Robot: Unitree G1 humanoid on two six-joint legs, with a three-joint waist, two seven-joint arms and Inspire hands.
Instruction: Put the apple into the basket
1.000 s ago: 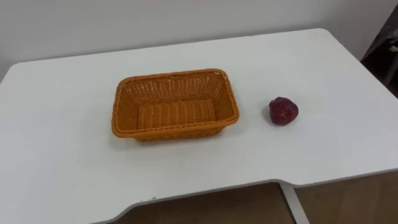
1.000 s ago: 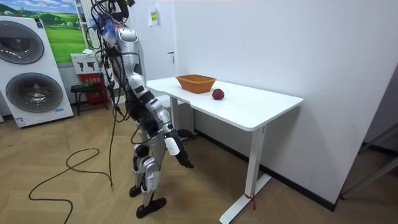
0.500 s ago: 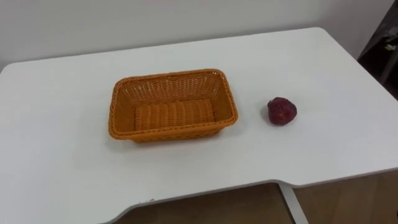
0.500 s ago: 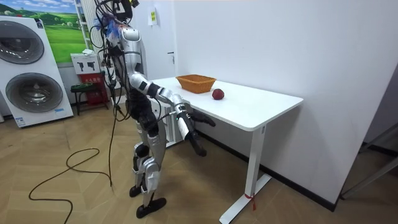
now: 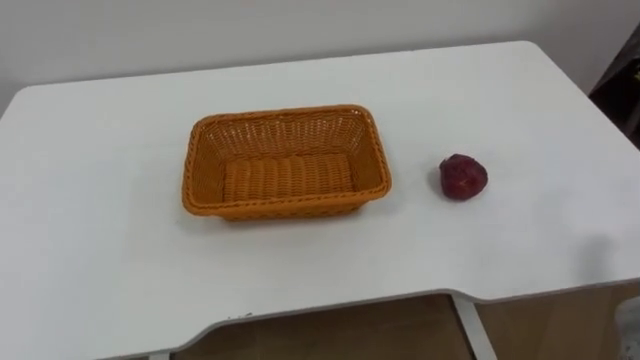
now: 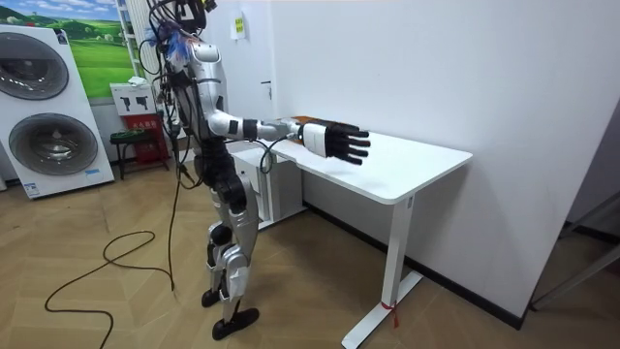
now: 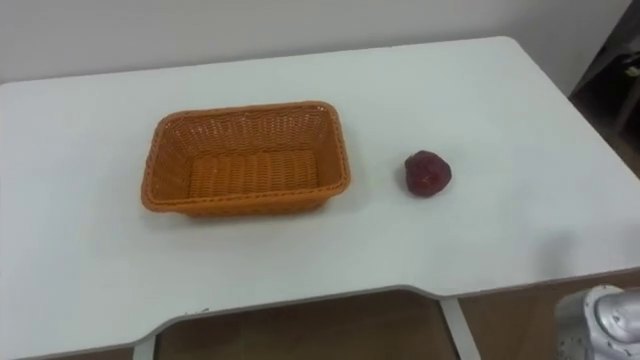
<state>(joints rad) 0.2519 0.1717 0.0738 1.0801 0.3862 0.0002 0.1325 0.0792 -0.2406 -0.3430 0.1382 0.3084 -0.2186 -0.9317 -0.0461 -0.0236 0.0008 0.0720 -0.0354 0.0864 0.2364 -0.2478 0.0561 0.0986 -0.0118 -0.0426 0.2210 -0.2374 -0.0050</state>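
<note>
1. Now the apple (image 5: 463,177), dark red, lies on the white table (image 5: 100,250), just right of the orange wicker basket (image 5: 285,117) and apart from it. The basket is empty.
2. The step in hand looks to be the reach for the apple, with no grasp made yet.
3. To do it well, the right hand should come down over the apple from the near right, with the fingers wide enough to pass round it. It should close only once the palm is above the fruit, which is round and could roll toward the table's right edge if nudged sideways.
4. The lift then needs to clear the basket's right rim before the apple is let go inside.
5. The right hand (image 6: 334,142) hovers over the table on an outstretched arm in the room view. Its fingers are straight and spread apart, and as far as I can see it holds and touches nothing.
</note>
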